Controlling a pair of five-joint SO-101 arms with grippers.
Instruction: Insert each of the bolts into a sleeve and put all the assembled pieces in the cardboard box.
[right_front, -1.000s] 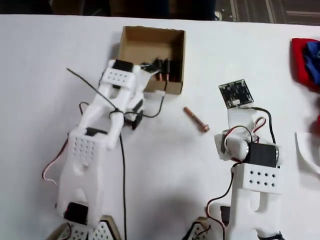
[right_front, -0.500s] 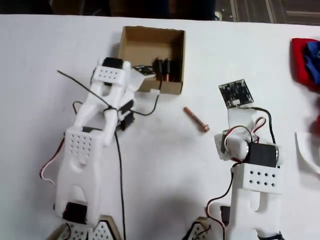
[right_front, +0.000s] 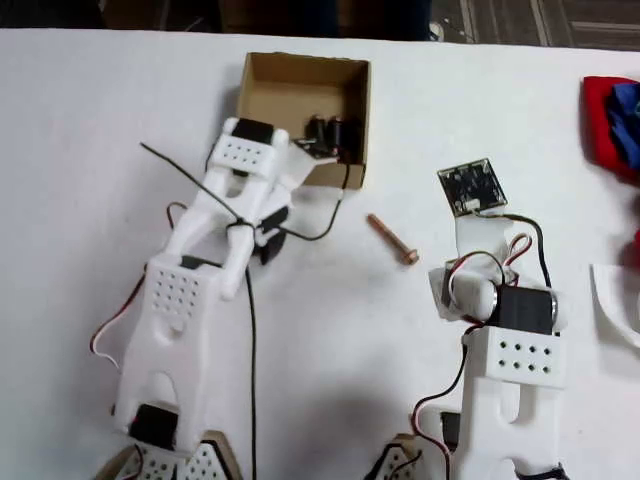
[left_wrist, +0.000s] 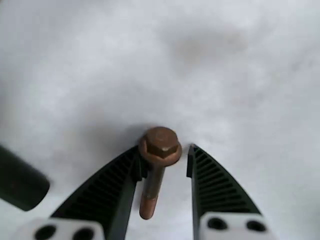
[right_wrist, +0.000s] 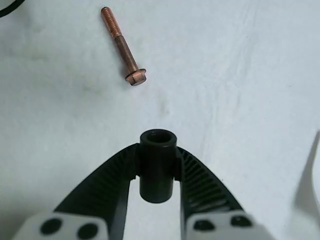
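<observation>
Fingers (right_wrist: 200, 187) of the right gripper (right_wrist: 157, 152) are clamped on a black sleeve (right_wrist: 157, 172), one pad on each side. Its open bore points out past the tips. Just beyond that sleeve, a loose bolt (right_wrist: 123, 46) lies flat on the white table (right_front: 90, 100), copper-coloured and touching nothing. From above, it sits between the two arms, near the cardboard box (right_front: 280, 95) and off its near right corner.

Over to the left gripper (left_wrist: 165, 150): its black fingers (left_wrist: 107, 195) are closed around a held bolt (left_wrist: 160, 146). The hex head sits right at the fingertips and the shank runs back between them. One finger presses tight against it, and the other sits a sliver off the head. A dark rounded shape (left_wrist: 20, 185) pokes in at the edge of that view, and I cannot tell what it is.

In the high view, the left arm (right_front: 190, 300) stretches to the box, its front end over the near left corner. Dark pieces (right_front: 328, 130) lie inside against the right wall. The right arm (right_front: 510, 360) sits well apart from the box. A red cloth (right_front: 610, 120) lies at the table's far right edge.
</observation>
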